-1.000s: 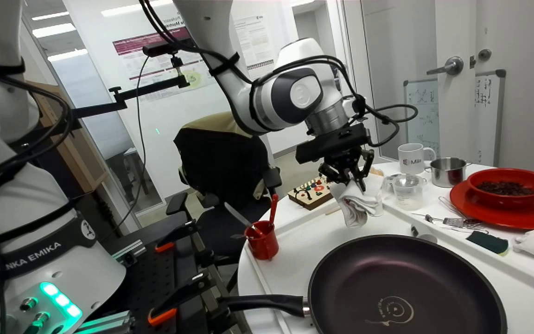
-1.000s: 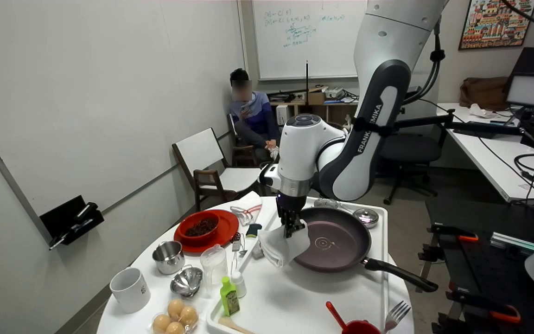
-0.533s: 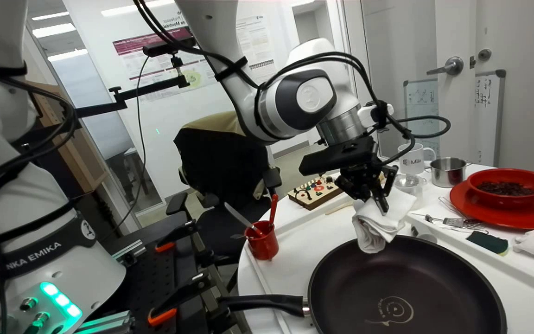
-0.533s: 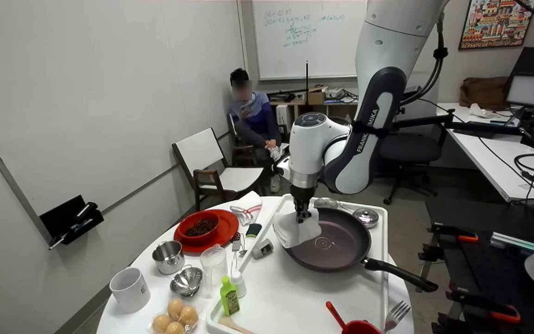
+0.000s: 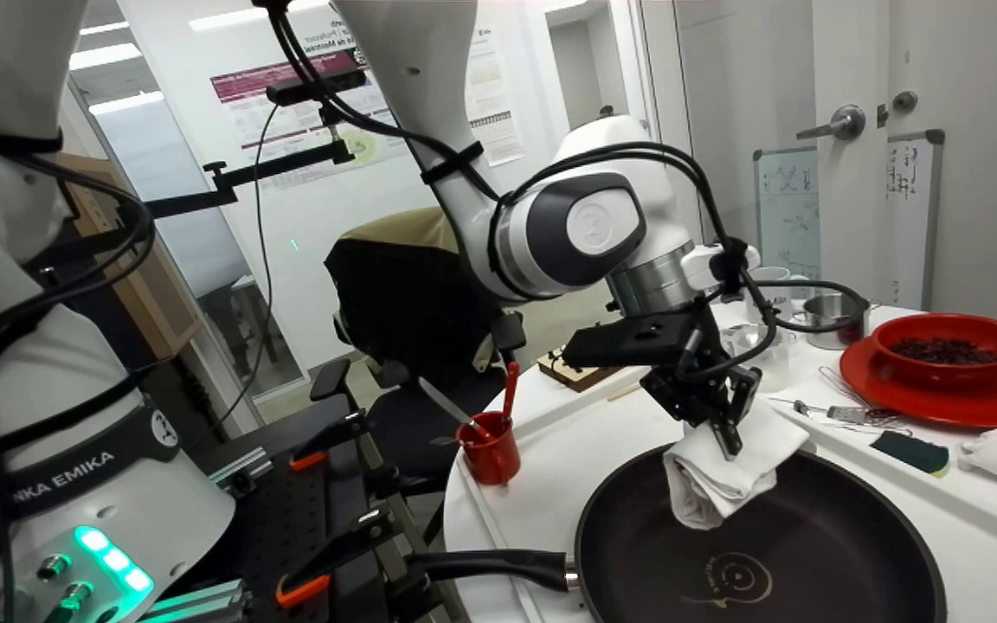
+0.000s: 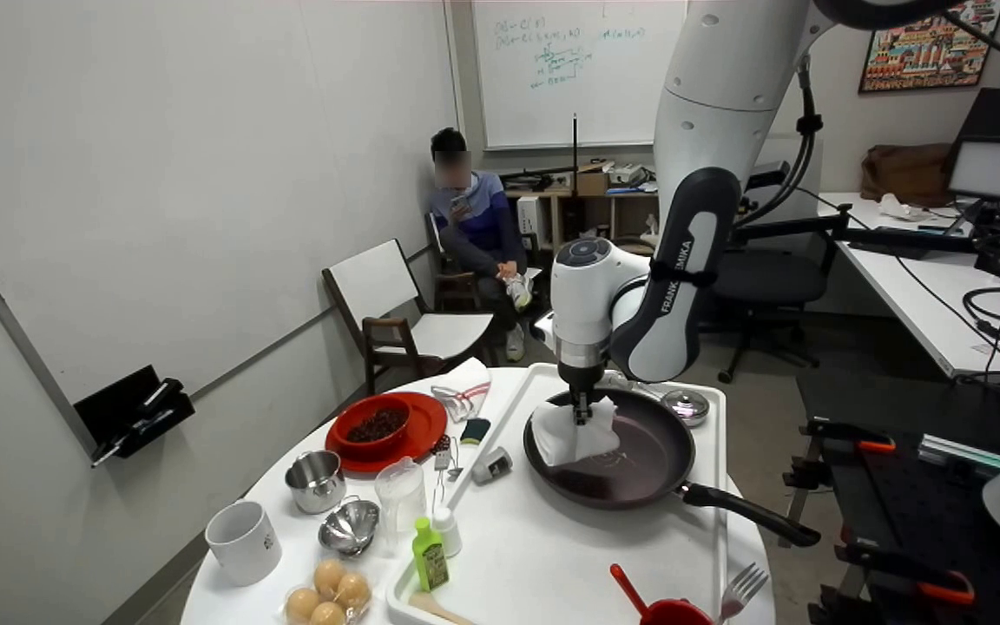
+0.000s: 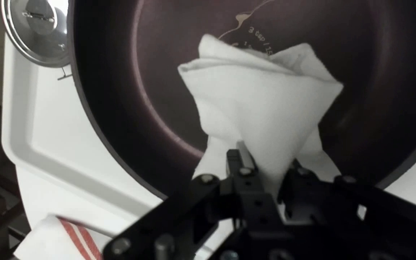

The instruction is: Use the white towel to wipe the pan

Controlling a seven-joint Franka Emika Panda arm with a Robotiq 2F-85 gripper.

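Note:
The white towel is folded and hangs from my gripper, whose fingers pinch it. In both exterior views the towel is over the inside of the dark pan, at the side away from the handle. I cannot tell whether the towel's lower edge touches the pan. In the wrist view the towel fans out beyond the fingertips of the gripper and covers part of the printed marks on the pan base. The pan lies flat with its black handle sticking out over the tray edge.
The pan stands in a white tray with a raised rim. A grey container lies beside the pan. A metal-rimmed lid is behind it. A red cup with utensils stands near the tray edge. A red bowl sits on a red plate.
My gripper has carried the towel from above the tray beside the pan to over the pan's inside, and has come lower. The pan has not moved.

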